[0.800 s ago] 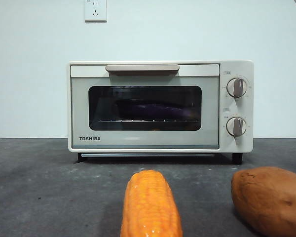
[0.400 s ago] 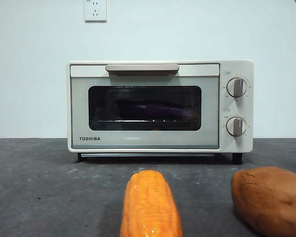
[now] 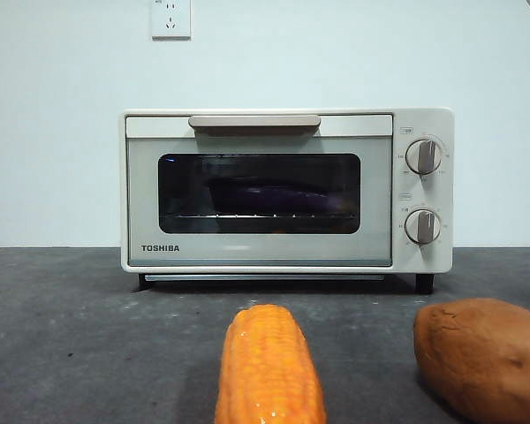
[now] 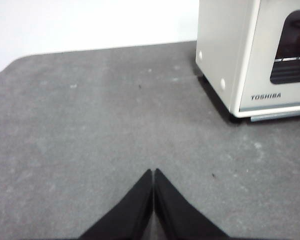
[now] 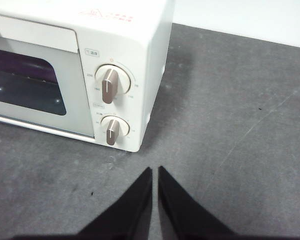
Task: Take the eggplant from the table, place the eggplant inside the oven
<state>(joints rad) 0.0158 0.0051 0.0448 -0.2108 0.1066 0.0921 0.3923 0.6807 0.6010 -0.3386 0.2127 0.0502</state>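
Already eggplant [image 3: 269, 193] lay lengthwise behind oven [image 3: 287, 190] glass, frame centre; your left hand [image 4: 153, 172] and right hand [image 5: 155, 170] closed, empty, flanking.

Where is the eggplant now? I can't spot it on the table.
In the front view the eggplant lies inside the closed oven, on the wire rack behind the dark glass window, beyond the corn.

The eggplant [image 3: 265, 193] is only dimly seen through the oven [image 3: 287, 190] window, its ends lost in the dark glass. The corn cob [image 3: 269, 367] and sweet potato [image 3: 481, 358] are cut off at 6 o'clock in the front view.
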